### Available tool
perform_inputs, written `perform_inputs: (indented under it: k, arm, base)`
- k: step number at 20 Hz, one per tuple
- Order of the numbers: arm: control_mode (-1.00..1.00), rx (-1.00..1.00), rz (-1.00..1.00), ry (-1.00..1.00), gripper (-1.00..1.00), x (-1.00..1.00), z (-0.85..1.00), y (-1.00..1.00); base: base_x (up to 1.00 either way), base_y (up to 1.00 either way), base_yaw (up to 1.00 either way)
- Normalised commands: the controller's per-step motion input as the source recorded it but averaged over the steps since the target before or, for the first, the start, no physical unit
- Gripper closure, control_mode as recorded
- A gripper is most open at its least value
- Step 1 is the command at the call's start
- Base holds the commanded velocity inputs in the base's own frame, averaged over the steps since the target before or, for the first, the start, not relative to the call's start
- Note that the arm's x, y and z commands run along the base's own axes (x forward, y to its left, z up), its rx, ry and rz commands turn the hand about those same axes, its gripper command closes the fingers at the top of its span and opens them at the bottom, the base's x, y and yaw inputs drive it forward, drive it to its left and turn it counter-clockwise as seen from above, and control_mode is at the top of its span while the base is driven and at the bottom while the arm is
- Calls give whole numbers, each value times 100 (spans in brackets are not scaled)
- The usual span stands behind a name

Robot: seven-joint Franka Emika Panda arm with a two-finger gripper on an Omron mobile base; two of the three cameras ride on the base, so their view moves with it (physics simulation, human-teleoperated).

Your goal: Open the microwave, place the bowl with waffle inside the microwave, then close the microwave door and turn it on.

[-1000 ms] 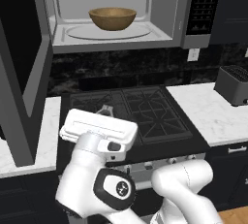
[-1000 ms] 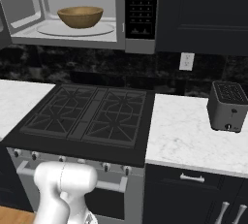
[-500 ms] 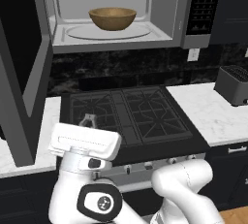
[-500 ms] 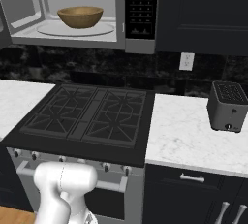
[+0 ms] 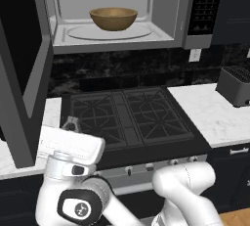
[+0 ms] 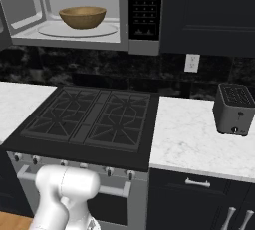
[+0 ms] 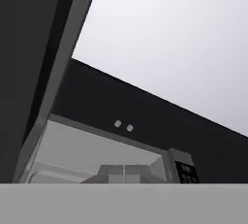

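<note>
The microwave (image 5: 117, 39) hangs open above the stove, its light grey cavity showing. On its turntable sits the wooden bowl (image 5: 113, 18) (image 6: 82, 17); the bowl's rim hides the waffle. The microwave door (image 5: 24, 73) is swung wide out to the left, and its grey edge (image 7: 53, 72) runs up the left of the hand view. My gripper (image 5: 72, 122) is low over the stove's front left corner, well below the cavity and right of the door. It points upward, and its fingertips (image 7: 124, 172) are shut together on nothing. The black button panel (image 6: 144, 5) is at the microwave's right.
A black gas stove (image 6: 89, 119) lies below the microwave, with white marble counters (image 6: 199, 139) on both sides. A small dark toaster (image 6: 235, 108) stands on the right counter. Dark cabinets (image 6: 209, 10) hang right of the microwave.
My hand has dropped down and to the left, from over the stove toward its front left corner. Bowl and door have not moved.
</note>
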Motion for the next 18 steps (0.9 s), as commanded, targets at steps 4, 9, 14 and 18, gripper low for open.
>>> perform_inputs:
  k: [4, 9, 14, 18]
  arm:
    - [-100, 0, 0, -18, 100, -12, 0, 52]
    - [-100, 0, 0, -17, 100, -9, 0, 51]
    - [-100, 0, 0, -13, 100, -2, 0, 48]
    - [-100, -3, 0, -7, 100, 0, -1, 43]
  base:
    - [0, 0, 0]
    - [0, 0, 0]
    - [0, 0, 0]
    - [0, 0, 0]
